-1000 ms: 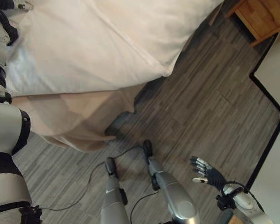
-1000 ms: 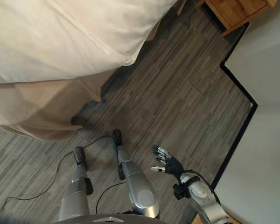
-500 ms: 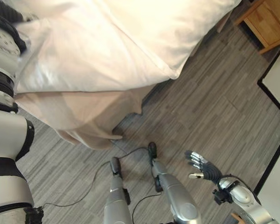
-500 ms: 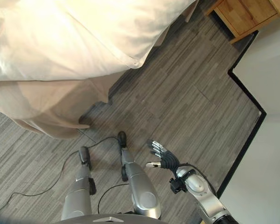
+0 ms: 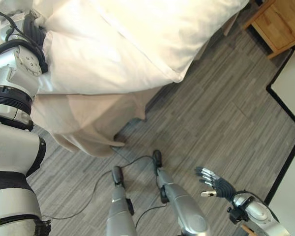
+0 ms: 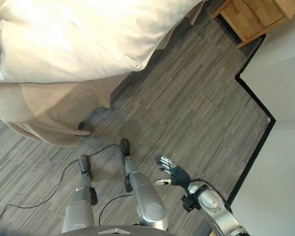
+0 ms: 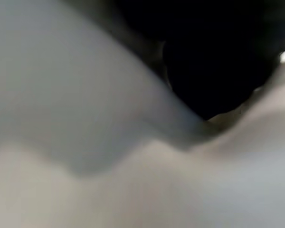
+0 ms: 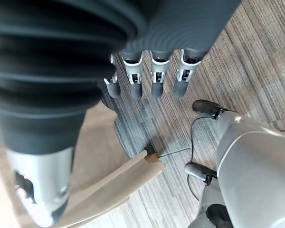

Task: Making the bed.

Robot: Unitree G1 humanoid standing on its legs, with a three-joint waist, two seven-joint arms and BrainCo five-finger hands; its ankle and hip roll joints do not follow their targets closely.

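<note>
Closest in, the right robot hand (image 5: 214,181) hangs low over the grey striped floor (image 5: 216,108). Its fingers (image 8: 153,76) are straight and spread apart, and it holds nothing.

A little farther off stands the bed. A tan bed skirt (image 5: 88,123) hangs down its side and reaches the floor, with one corner folded out near a small bed leg (image 8: 151,156).

On top of the bed lies a thick white blanket (image 5: 103,59). Its edge hangs just over the tan skirt. A thick fold of the blanket lies on top, and its corner sticks out past the side of the bed.

The left robot hand (image 5: 33,30) is up at the edge of the white blanket, pushed into the soft folds. Its fingers are hidden in the cloth, so I cannot tell if they are apart or together. The left wrist view shows pale cloth (image 7: 109,180) pressed very close.

Farthest away, a wooden cabinet (image 5: 278,19) stands in the corner beside a white wall (image 6: 280,98) with a black strip along the bottom.
</note>
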